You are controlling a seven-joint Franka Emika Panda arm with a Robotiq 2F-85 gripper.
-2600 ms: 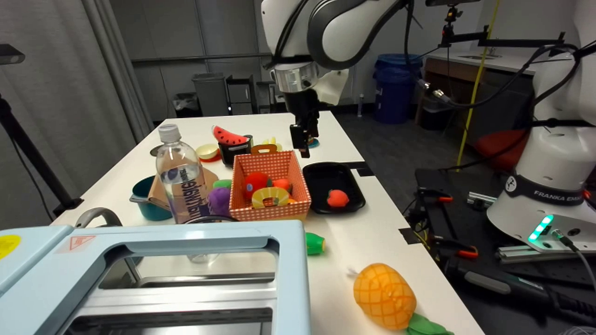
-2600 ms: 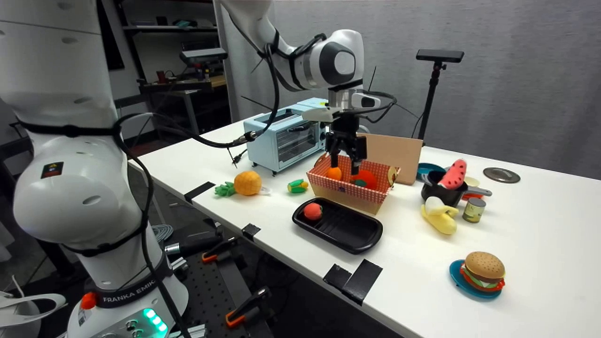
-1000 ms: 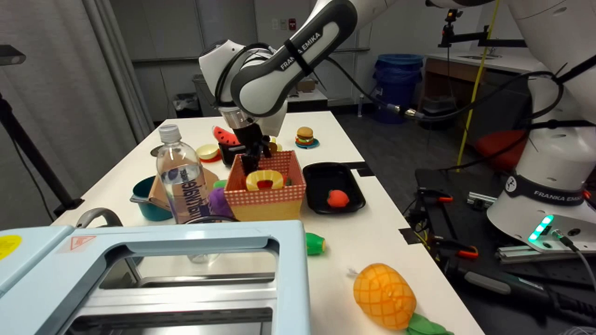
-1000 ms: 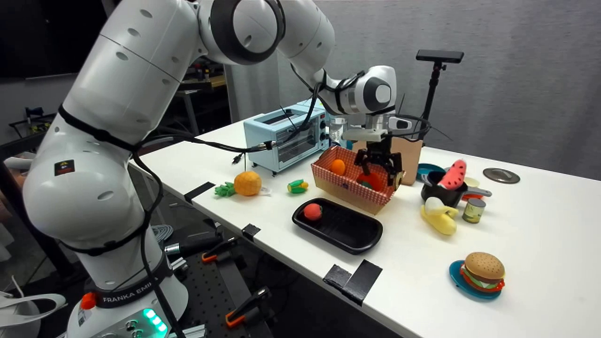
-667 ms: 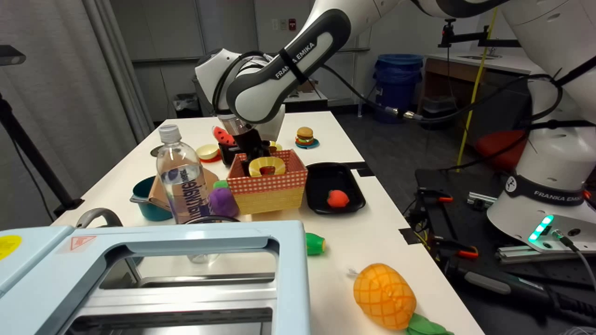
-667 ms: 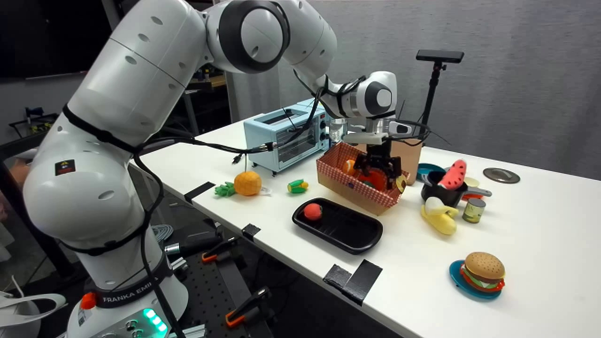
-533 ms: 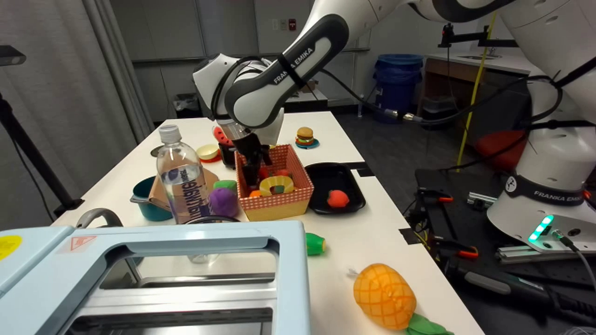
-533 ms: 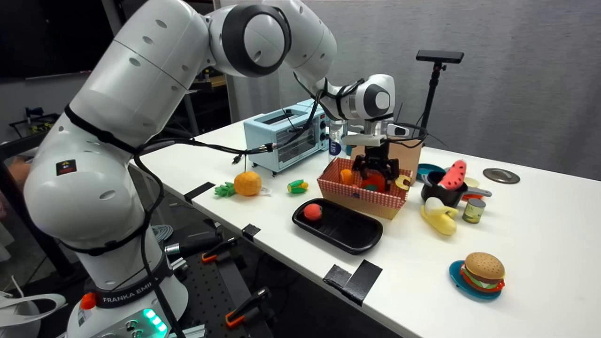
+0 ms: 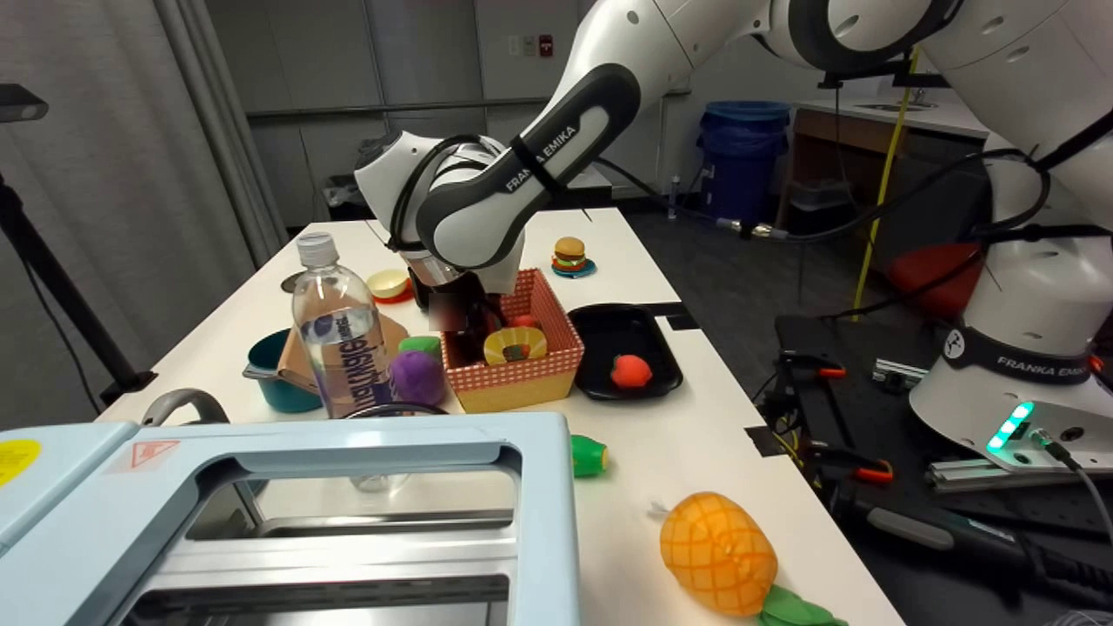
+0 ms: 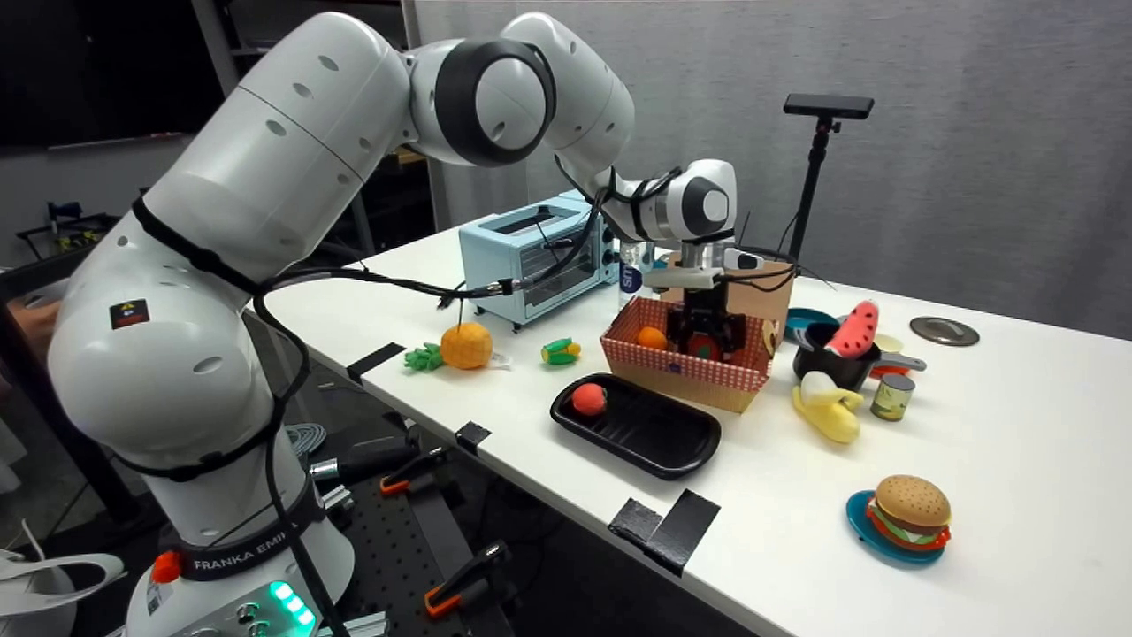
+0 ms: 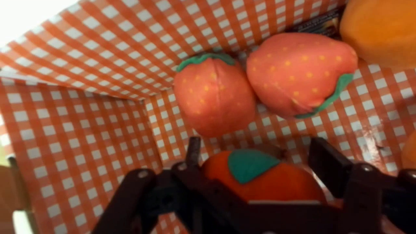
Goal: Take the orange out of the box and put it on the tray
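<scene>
Arm (image 9: pixel 565 130) lettered FRANKA EMIKA | reached down into the box (image 10: pixel 681 387) | gripper (image 11: pixel 256 152), jaws apart, straddled a red fruit (image 11: pixel 286 185)

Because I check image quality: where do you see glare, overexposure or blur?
Wrist view: glare on the floor of the rectangular red checkered basket, overexposed upper left corner, slightly blurred black gripper. In an exterior view: a square smudge at the gripper's edge.

This looks like a robotics lab to me: my white, cable-strapped jointed arm (image 10: pixel 265 133) rises by a black perforated board (image 10: pixel 402 541) with orange-tipped black clamps (image 10: pixel 471 573); a slim black stand (image 10: pixel 812 175) shows behind the white table (image 10: pixel 1017 425).
</scene>
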